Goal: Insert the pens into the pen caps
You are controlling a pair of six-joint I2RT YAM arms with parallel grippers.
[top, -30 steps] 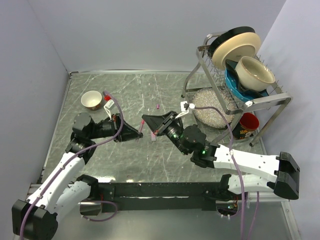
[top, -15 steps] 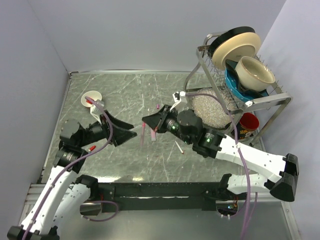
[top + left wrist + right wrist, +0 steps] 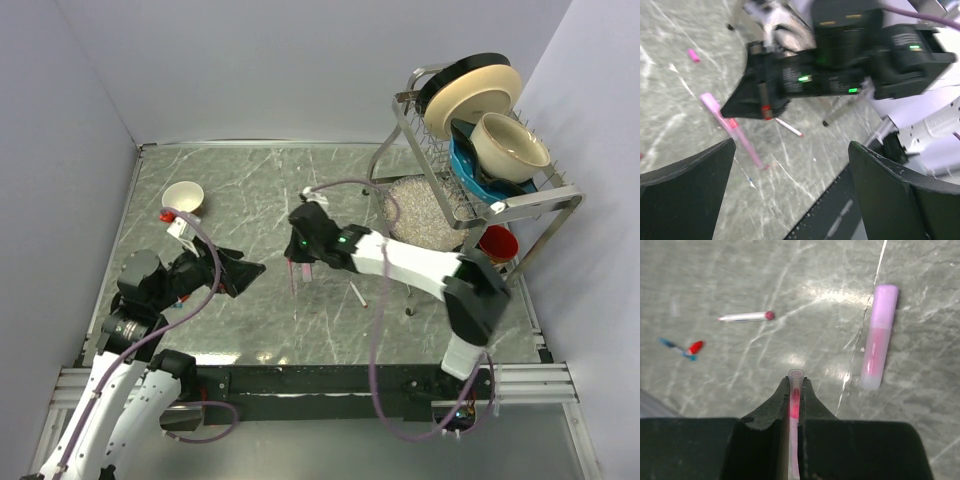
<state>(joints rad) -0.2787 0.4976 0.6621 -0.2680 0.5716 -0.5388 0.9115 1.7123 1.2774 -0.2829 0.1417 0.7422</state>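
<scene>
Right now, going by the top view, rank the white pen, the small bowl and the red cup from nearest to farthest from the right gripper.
From the right gripper, shut on a pink pen:
1. White pen, lying on the table just to its right.
2. Small bowl, off to the far left.
3. Red cup, under the dish rack at the right edge.

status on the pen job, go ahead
Left gripper open, empty. Right gripper shut on a pen. Pink pen and white pen lie loose on the table, apart from both.
</scene>
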